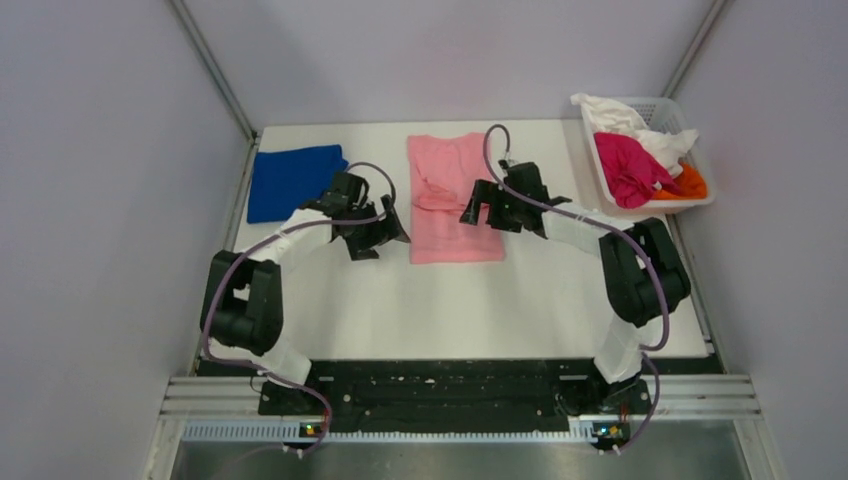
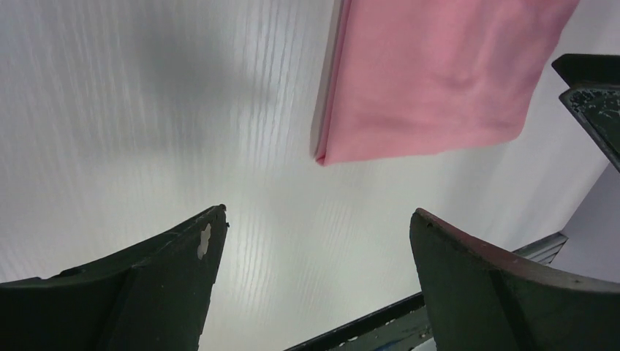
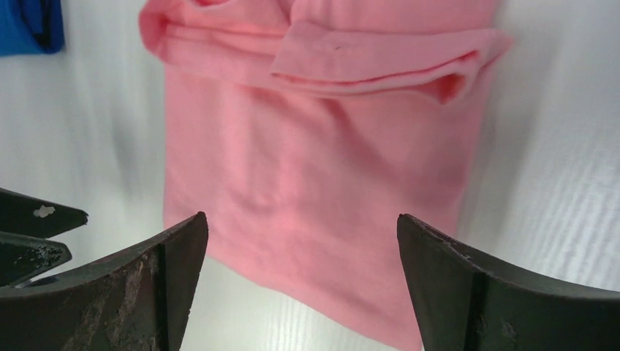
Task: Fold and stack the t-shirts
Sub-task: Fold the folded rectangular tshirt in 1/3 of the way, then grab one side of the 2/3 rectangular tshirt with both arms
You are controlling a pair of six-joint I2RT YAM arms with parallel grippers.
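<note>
The light pink cotton t-shirt (image 1: 455, 235) lay folded into a long strip mid-way across the white counter (image 1: 450, 310), with a sleeve flap doubled over about halfway along it. The royal blue tee (image 1: 290, 180) sat folded at the far left, well apart from it. The left tool (image 1: 388, 233) hovered just beside the pink shirt's near left corner, spread wide, gripping nothing. The right tool (image 1: 480, 210) hung over the shirt's right side, also wide and empty. A magenta tee (image 1: 625, 168), a white tee (image 1: 622, 118) and an orange tee (image 1: 692, 185) were heaped in the white plastic slotted basket (image 1: 657, 105) at far right.
</note>
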